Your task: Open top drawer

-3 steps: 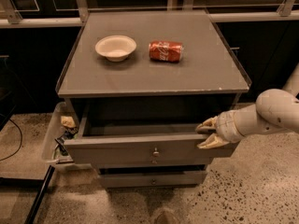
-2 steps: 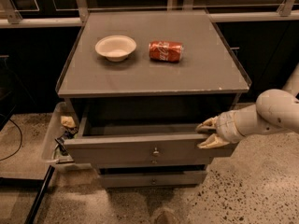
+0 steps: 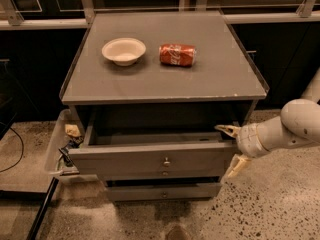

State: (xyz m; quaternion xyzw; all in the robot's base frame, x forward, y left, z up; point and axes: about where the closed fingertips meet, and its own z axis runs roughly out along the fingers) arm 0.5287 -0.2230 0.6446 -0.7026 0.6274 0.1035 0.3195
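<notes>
The top drawer [image 3: 150,159] of the grey cabinet is pulled out toward me, its grey inside showing behind the flat front panel. A small round metal knob [image 3: 166,161] sits at the panel's centre. My gripper [image 3: 232,149] is at the drawer's right end, its two pale fingers spread, one above and one below the panel's right corner. My white arm [image 3: 290,129] comes in from the right.
A white bowl [image 3: 123,50] and a red soda can [image 3: 177,54] lying on its side rest on the cabinet top [image 3: 165,79]. A lower drawer [image 3: 162,190] sits below. A clear tray with clutter [image 3: 62,149] hangs at the cabinet's left. Speckled floor in front.
</notes>
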